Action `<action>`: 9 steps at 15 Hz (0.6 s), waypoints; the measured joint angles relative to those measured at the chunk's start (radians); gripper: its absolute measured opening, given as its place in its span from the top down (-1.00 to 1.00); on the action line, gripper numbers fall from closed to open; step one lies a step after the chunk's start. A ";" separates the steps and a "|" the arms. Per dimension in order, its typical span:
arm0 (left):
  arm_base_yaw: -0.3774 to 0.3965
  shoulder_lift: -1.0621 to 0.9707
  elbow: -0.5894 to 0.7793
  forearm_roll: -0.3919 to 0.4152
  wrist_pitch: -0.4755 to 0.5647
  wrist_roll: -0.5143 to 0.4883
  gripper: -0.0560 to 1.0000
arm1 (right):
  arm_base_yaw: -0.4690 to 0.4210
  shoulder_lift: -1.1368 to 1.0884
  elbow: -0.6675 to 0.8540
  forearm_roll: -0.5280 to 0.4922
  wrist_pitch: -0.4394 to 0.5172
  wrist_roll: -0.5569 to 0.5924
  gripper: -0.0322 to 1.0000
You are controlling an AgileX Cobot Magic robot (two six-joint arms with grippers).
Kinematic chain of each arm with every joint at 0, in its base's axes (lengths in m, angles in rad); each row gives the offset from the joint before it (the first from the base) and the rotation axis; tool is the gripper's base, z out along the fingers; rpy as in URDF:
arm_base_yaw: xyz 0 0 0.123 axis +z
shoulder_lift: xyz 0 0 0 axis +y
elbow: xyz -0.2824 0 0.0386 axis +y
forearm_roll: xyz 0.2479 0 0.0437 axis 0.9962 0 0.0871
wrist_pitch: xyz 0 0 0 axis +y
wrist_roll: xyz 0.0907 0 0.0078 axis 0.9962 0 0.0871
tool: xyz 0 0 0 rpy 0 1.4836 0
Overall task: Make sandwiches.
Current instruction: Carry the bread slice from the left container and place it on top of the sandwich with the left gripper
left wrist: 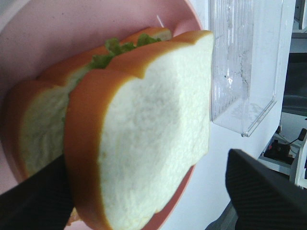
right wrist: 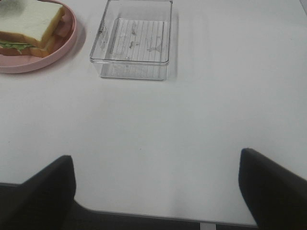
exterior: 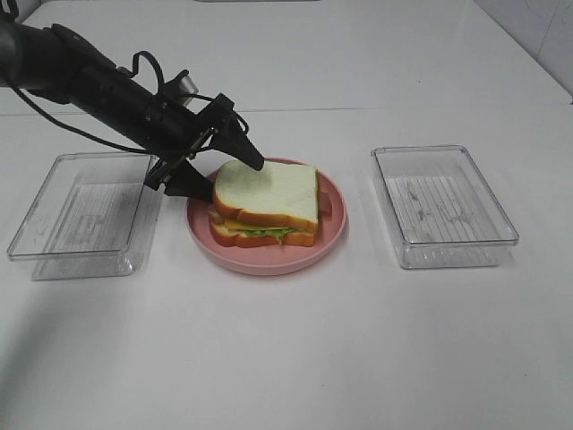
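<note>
- left hand (exterior: 222, 164) sits spread wide at the sandwich's (exterior: 266, 202) left edge, fingers either side of the top slice, not gripping
- right hand (right wrist: 156, 191) spread wide too, over bare white surface (exterior: 295, 358)
- sandwich sits stacked on the pink plate (exterior: 333, 224), between two clear trays (exterior: 82, 215)

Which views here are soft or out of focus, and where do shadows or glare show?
Exterior high: sharp, evenly lit, a soft shadow at the lower left of the table. Left wrist: the sandwich fills the frame and looks soft; highlights glint on the clear tray. Right wrist: the table is clear enough, but the right gripper fingers are dark blurs.
</note>
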 joint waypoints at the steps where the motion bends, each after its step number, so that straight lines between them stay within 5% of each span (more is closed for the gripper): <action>1: 0.000 0.000 -0.012 0.012 0.015 -0.001 -0.61 | 0.000 0.000 0.000 0.000 0.000 0.000 -0.79; 9: 0.000 -0.017 -0.157 0.333 0.143 -0.223 -0.65 | 0.000 0.000 0.000 0.000 0.000 0.000 -0.79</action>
